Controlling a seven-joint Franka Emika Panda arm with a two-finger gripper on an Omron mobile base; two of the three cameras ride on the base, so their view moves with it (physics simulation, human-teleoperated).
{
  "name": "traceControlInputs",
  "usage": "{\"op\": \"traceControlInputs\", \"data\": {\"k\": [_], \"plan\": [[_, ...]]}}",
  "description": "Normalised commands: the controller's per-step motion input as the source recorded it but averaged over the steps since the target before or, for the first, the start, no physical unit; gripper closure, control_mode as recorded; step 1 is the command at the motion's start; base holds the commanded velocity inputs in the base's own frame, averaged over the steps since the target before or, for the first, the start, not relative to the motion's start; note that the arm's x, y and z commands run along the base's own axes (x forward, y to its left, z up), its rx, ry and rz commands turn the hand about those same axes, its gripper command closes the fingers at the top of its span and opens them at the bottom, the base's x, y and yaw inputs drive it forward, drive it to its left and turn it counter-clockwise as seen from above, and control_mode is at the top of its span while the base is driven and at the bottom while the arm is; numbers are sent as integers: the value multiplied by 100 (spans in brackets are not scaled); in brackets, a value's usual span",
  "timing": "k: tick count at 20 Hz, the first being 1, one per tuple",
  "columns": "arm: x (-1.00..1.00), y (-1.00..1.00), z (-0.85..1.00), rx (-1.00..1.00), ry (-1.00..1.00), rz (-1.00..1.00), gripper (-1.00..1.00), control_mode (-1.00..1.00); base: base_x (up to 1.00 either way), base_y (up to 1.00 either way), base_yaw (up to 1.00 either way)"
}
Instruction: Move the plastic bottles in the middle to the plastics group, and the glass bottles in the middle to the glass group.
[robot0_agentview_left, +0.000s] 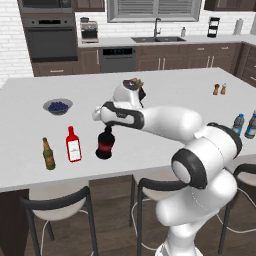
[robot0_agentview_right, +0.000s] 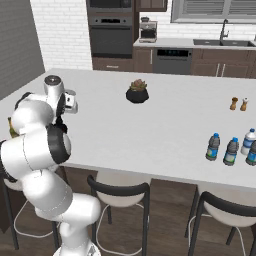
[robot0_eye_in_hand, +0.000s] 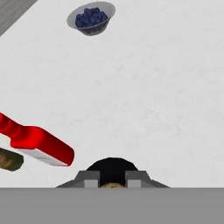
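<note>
Crowded at the counter's (robot0_agentview_left: 165, 95) near-left edge: black bottle (robot0_agentview_left: 105, 145), flat red bottle (robot0_agentview_left: 73, 145) just beside it, beer bottle (robot0_agentview_left: 48, 154) further left. Blueberry bowl (robot0_agentview_left: 58, 106) behind them, open surface between. Wide bare stretch toward the right.

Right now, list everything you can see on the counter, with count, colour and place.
black bottle: one, black with red label, beside the red bottle, under the gripper
red bottle: one, red, white label, front left
beer bottle: one, brown-olive, left of the red bottle
water bottles: four, clear with blue labels, far right
berry bowl: one, grey, left
potted plant: one, black pot, centre
shakers: two, small, back right
gripper: around the black bottle's neck
</note>
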Motion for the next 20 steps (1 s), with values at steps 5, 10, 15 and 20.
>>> {"op": "traceControlInputs", "data": {"k": [5,10,15,20], "plan": [[10,40,-22,0,6,0,100,-100,0,0,0],[11,35,-23,0,4,0,100,-100,0,0,0],[8,28,-23,0,0,0,100,-100,0,0,0],[-1,20,-37,-3,1,0,100,-100,0,0,0]]}}
